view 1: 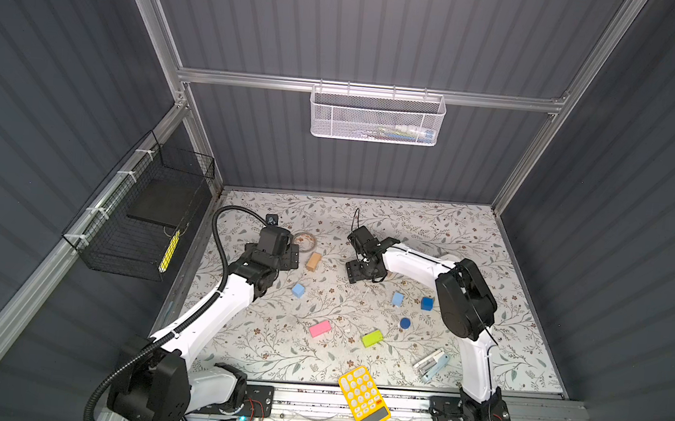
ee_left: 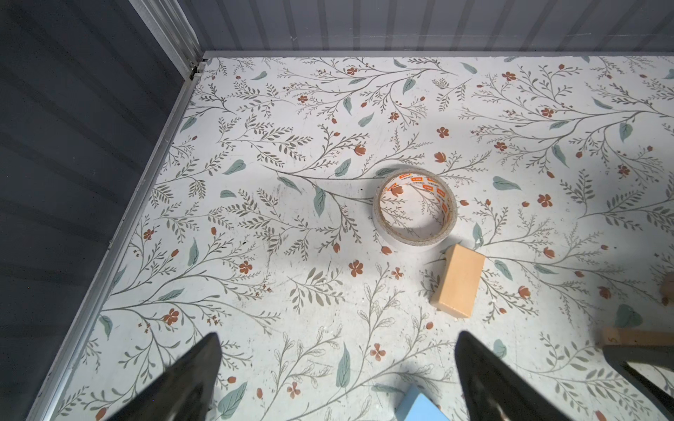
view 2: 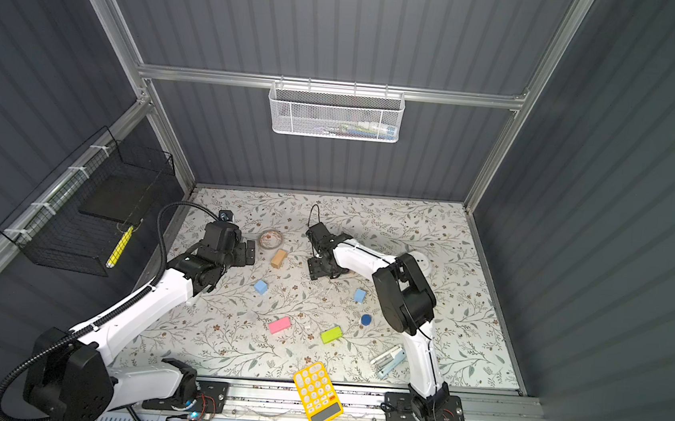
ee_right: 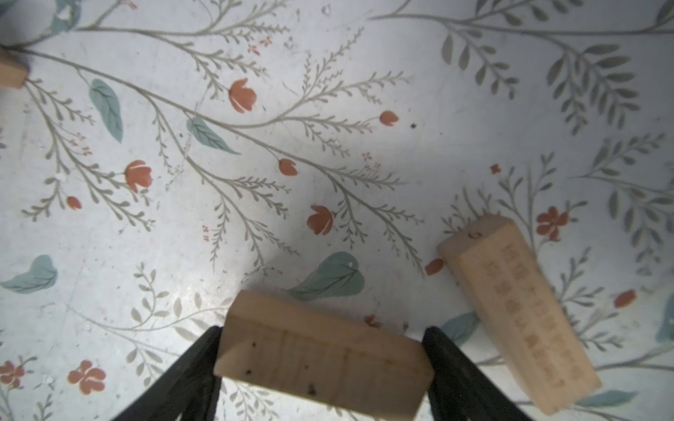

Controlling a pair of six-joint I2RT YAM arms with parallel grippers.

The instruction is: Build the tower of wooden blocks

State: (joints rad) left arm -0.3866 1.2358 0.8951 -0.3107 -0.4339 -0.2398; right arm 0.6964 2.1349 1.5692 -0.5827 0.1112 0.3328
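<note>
While right fingers pinch one tan bar, second bar beside

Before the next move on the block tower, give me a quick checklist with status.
1. Grip: right claw shut on the held tan bar, at both ends: ok.
2. Lift: held tan bar off the surface: cannot tell.
3. Clearance: printed tan bar apart from it: ok.
4. Spare arm: left claw open, empty: ok.
5. Tower begun: not ok; pink bar, lime bar lie loose, unstacked.
</note>
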